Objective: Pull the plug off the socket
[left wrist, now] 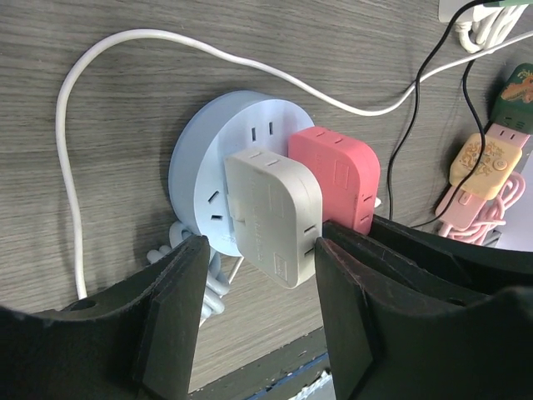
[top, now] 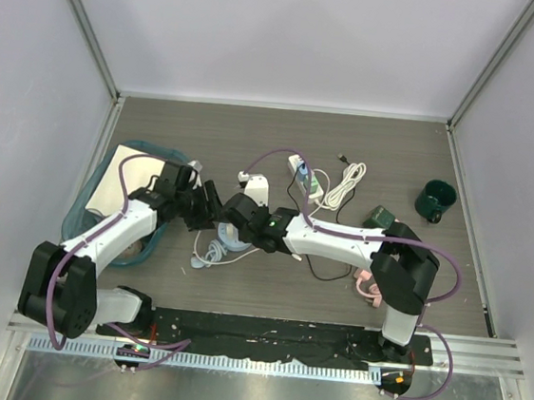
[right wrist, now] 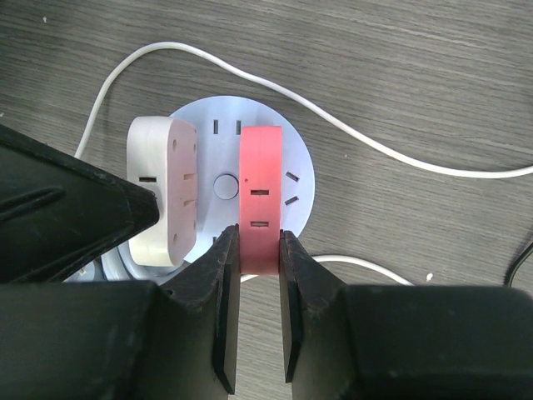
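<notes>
A round pale blue socket [right wrist: 296, 162] lies on the wooden table, also seen in the top view [top: 234, 240] and the left wrist view [left wrist: 218, 150]. A red plug [right wrist: 260, 179] and a white plug [right wrist: 162, 196] stand in it side by side. My right gripper [right wrist: 259, 243] is shut on the near end of the red plug [left wrist: 337, 175], one finger on each side. My left gripper [left wrist: 260, 258] is open, its jaws either side of the white plug [left wrist: 271, 212], the right one close to its edge. In the top view the left gripper [top: 207, 203] and right gripper [top: 236, 218] meet over the socket.
A white cord [left wrist: 75, 142] loops from the socket. Behind it lie a white power strip with a coiled cable [top: 319, 182], a black cable, a green mug [top: 435, 200] and a small green box [top: 380, 217]. Pink adapters [top: 365, 282] lie right; a teal bag [top: 120, 185] lies left.
</notes>
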Controlling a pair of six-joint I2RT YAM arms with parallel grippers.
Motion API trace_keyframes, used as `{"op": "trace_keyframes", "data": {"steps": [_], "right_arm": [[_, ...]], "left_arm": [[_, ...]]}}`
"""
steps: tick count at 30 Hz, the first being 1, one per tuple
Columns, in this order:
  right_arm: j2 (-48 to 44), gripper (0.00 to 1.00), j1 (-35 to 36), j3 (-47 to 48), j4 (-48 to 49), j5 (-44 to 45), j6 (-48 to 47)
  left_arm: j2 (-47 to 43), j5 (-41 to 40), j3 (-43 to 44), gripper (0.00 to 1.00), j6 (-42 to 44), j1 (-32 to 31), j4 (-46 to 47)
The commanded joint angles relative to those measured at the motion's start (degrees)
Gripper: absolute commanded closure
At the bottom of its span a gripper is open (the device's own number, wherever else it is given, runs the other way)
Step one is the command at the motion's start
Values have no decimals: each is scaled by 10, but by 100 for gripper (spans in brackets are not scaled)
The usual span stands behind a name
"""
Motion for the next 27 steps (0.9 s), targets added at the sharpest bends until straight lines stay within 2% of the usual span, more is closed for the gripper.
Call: {"op": "trace_keyframes", "data": {"steps": [1, 15, 19, 22, 27], "right_arm": [[-23, 88, 6, 2, 26, 0, -7], [-26, 89, 7, -1, 37, -9, -3], [-30, 92, 7, 4, 40, -5, -10], [-30, 99, 7, 13, 39, 1, -14], [-27, 99, 7, 30, 40, 4, -26]], "left_arm": [[2, -10, -7, 43, -1, -1, 29], [4, -12, 19, 45, 21, -2, -3], [17, -18, 8, 48, 22, -4, -12], [20, -23, 1, 50, 22, -8, -12], [33, -29, 5, 51, 25, -18, -18]]}}
